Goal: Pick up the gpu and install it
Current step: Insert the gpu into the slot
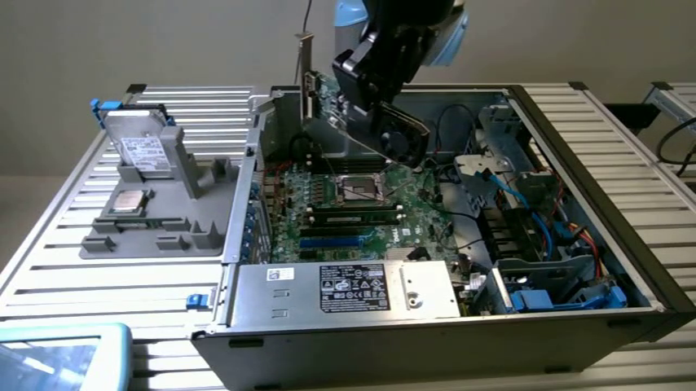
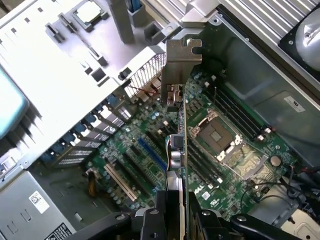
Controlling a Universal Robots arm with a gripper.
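Your hand is clamped on the gpu; the two fingers press its opposite faces at the end away from the silver end bracket. The card hangs on edge, clear of the motherboard, above the open computer case; its lower edge stands above the board, between the expansion slots and the CPU socket.

Handling, as a judgement: treat the card as stiff, fairly light and fragile; grip the flat faces or the shroud, never the gold contact edge or the fan; the thin board may twist under a skewed push.

Contents: the case holds a labelled power supply and loose cables; the grey holder tray on the bench carries a drive and a CPU chip.
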